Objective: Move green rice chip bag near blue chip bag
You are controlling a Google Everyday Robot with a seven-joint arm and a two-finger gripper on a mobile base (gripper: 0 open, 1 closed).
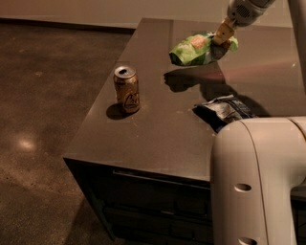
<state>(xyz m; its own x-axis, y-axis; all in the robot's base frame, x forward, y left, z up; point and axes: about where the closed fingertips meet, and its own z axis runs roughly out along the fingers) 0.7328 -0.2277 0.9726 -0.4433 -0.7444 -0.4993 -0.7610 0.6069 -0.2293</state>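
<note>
So the claw (221, 39) at the far right is pinched onto the right end of the green bag (195, 50), hanging above the table (158, 134). The blue bag (224, 111) lies nearer. Looks light, crinkly and slippery, so gripping the end seam seems smartest.

I have the green bag (195, 50) aloft, crumpled, pinched at one end by the gripper (222, 38); the blue bag (224, 111) lies flat, apart, nearer the camera.

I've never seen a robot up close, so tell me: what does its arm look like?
Smooth, rounded, off-white arm shells with small dark oval holes. At top right, a grey wrist ends in a small tan tool. No cables or markings visible.
</note>
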